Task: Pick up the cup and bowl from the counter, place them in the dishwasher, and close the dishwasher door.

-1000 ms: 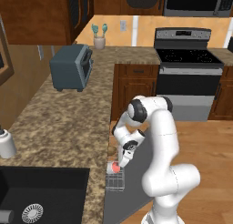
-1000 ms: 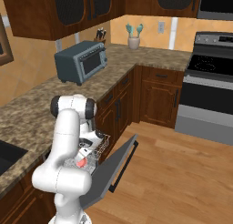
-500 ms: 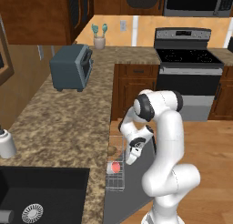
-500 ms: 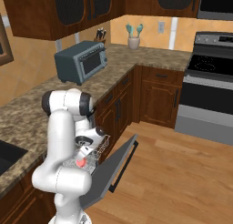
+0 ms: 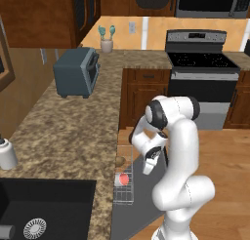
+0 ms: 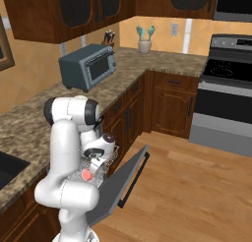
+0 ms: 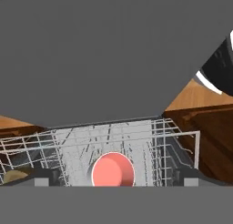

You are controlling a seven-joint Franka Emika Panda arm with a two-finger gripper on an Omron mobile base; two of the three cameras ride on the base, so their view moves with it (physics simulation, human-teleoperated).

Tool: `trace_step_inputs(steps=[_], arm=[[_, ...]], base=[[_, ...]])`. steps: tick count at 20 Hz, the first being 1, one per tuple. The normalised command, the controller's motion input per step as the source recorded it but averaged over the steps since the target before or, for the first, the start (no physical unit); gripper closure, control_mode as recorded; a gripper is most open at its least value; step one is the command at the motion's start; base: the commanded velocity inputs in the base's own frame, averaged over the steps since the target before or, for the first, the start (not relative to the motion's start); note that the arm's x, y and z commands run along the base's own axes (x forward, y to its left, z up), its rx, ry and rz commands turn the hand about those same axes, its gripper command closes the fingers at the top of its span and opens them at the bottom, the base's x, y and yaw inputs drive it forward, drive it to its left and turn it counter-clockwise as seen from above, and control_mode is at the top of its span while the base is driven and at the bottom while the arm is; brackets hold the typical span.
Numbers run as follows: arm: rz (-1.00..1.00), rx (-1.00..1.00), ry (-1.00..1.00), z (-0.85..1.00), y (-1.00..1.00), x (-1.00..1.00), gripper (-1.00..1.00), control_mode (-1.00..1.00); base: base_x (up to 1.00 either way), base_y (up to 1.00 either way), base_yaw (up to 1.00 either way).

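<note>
The cup (image 5: 123,178), white with a salmon-red top, lies on its side in the dishwasher's pulled-out wire rack (image 5: 125,194). The tan bowl (image 5: 120,161) lies in the same rack just behind it. My gripper (image 5: 146,169) hangs open and empty beside the rack, just right of the cup, over the lowered dishwasher door (image 5: 142,197). In the hand view the cup (image 7: 113,169) sits low in the middle, apart from both fingertips (image 7: 44,176), and the bowl (image 7: 15,175) peeks in at the left. The door's grey inner face (image 7: 113,59) spreads across the top. The right base view shows the cup (image 6: 87,175) and the door's dark handle (image 6: 134,177).
A grey-blue toaster oven (image 5: 76,72) stands on the granite counter (image 5: 68,136). A white jar (image 5: 7,154) sits by the black sink (image 5: 44,210). A utensil pot (image 5: 106,44) is in the far corner, the stove (image 5: 201,63) to the right. Wood floor (image 6: 197,196) lies open beyond the door.
My gripper has drawn back from the cup, a little right and away from the rack, with its jaws fully apart. The cup has stayed on its side in the rack.
</note>
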Motion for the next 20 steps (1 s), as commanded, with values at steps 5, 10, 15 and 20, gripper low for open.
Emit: trace_step_inputs(steps=[5,10,15,20], arm=[[0.04,-0.11,0.0,0.0,-0.04,0.0,-1.0,-1.0],[0.06,-0.05,0.03,-0.16,0.0,0.0,-1.0,-1.0],[0.01,0.0,0.02,-0.55,0.0,0.21,-1.0,-1.0],[0.0,0.0,0.0,-0.63,0.0,0.31,-1.0,-1.0]], base=[[0.0,0.0,0.0],[0.0,0.0,0.0],[0.0,0.0,0.0],[0.0,0.0,0.0]])
